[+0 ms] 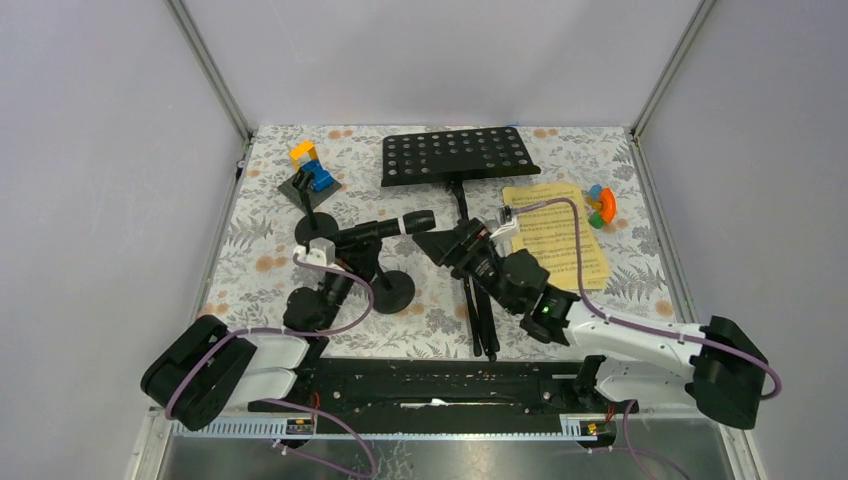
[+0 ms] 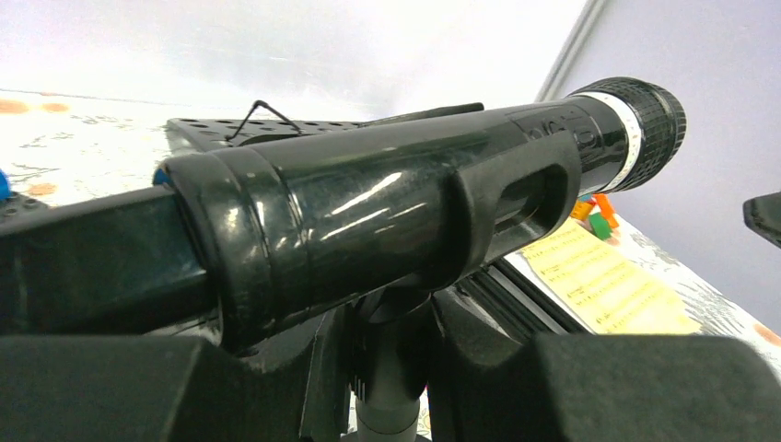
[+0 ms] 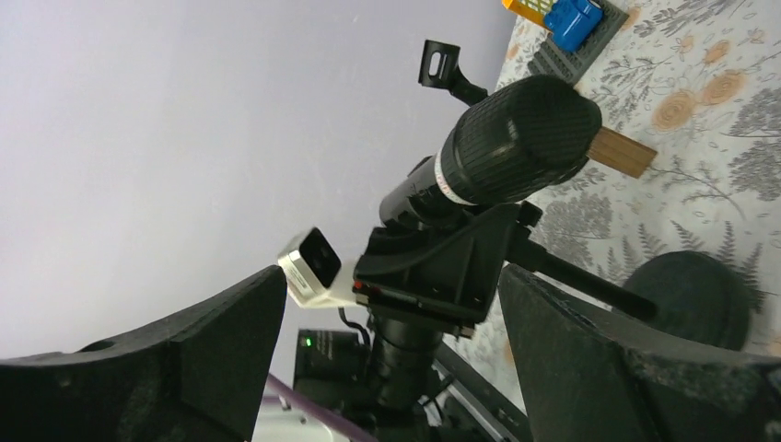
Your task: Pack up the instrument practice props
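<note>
The black microphone (image 1: 385, 230) sits in the clip of a disc-based post (image 1: 393, 290). My left gripper (image 1: 360, 255) is shut on that post's stem just under the clip; in the left wrist view the microphone (image 2: 414, 184) fills the frame above the gripper (image 2: 391, 368). My right gripper (image 1: 448, 245) is open and empty, facing the microphone's head (image 3: 520, 138) from the right, apart from it. The second post (image 1: 312, 232) stands to the left. The black music rack (image 1: 455, 155) lies flat, its tripod legs (image 1: 480, 315) pointing to the near edge. The yellow sheet music (image 1: 555, 235) lies at right. The silver microphone is out of view.
A yellow-and-blue toy block build (image 1: 310, 165) stands at the back left. A small orange-green-blue toy (image 1: 600, 205) lies beside the sheet music. A small brown block (image 3: 622, 152) shows behind the microphone's head. Frame uprights stand at the back corners.
</note>
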